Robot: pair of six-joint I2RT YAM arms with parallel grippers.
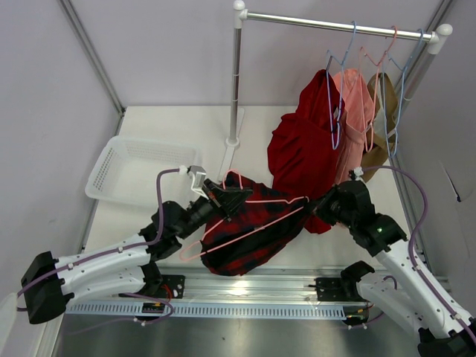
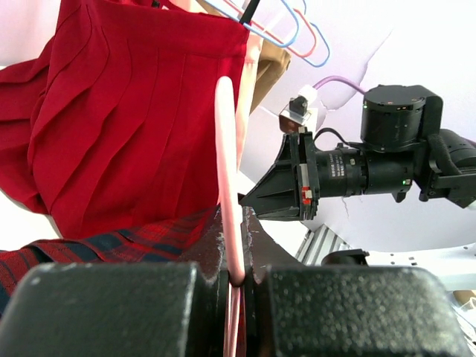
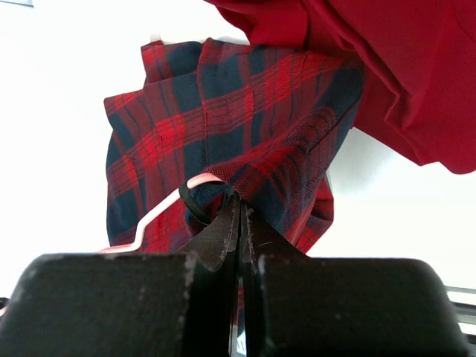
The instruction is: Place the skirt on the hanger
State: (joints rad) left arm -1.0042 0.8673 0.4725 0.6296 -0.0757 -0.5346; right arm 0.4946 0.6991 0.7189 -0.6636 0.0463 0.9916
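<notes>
Top view: the skirt (image 1: 256, 245) spans between both grippers at 6 o'clock of the stand pole (image 1: 236, 82), with its low edge over the aluminium rail (image 1: 245, 286) at the near table edge. The hanger (image 1: 253, 230) lies across it, pink wire slanting from 8 o'clock up to 2 o'clock.

Left gripper (image 1: 223, 197): clenched on the hanger. My left wrist view shows the wire pinched between the fingers. Right gripper (image 1: 314, 210): clamped tight on the skirt's edge. The right wrist view shows a plaid fold nipped at the tips, with a small black loop (image 3: 192, 206) just beside them.

Open room: bare table (image 1: 171, 126) from 10 to 12 o'clock of the skirt, between basket and pole. The basket (image 1: 137, 171) sits at 10 o'clock, apart from the cloth and near my left arm.

The tight side is 1 to 3 o'clock. The red garment (image 1: 301, 149) hangs off the clothes rail (image 1: 335, 26), its hem right at the right gripper. I can't tell if they touch. The salmon garment (image 1: 355, 104) and blue hangers (image 1: 338, 56) crowd behind it.

Hard to read:
- Part of the wire is buried in the plaid, so I can't tell whether it runs inside the skirt or on top.
- I can't tell if the hem rests on the table.
- Both wrist views lose their lower half to their own fingers.
</notes>
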